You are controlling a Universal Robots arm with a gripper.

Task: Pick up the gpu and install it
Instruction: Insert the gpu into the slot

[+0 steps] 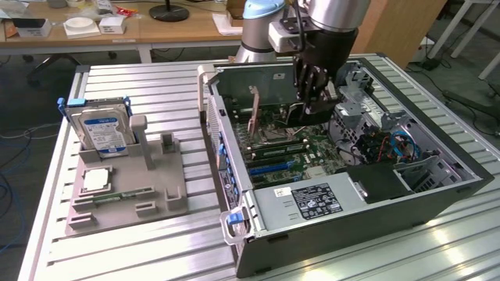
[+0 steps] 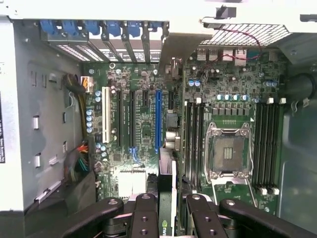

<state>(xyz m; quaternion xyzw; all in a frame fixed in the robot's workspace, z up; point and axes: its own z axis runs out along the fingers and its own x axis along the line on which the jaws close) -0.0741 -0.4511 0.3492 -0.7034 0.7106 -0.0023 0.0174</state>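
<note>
In the wrist view I see the gpu [image 2: 167,173] edge-on as a thin upright card, with a green logo near my fingers and its silver bracket [image 2: 172,49] reaching toward the case's rear slot openings. My gripper [image 2: 169,199] is shut on it, one black finger on each face. The card hangs above the motherboard [image 2: 138,89], close beside the long blue slot [image 2: 158,116]. In the exterior view my gripper [image 1: 314,102] is lowered into the open computer case [image 1: 437,193], over the green board.
On the exterior view's left, a grey fixture [image 1: 156,193] holds an upright hard drive [image 1: 103,130], a memory stick [image 1: 121,196] and a processor chip [image 1: 95,179]. Inside the case are a power supply [image 1: 308,202], a drive cage [image 1: 425,172], cables and the empty processor socket [image 2: 229,154].
</note>
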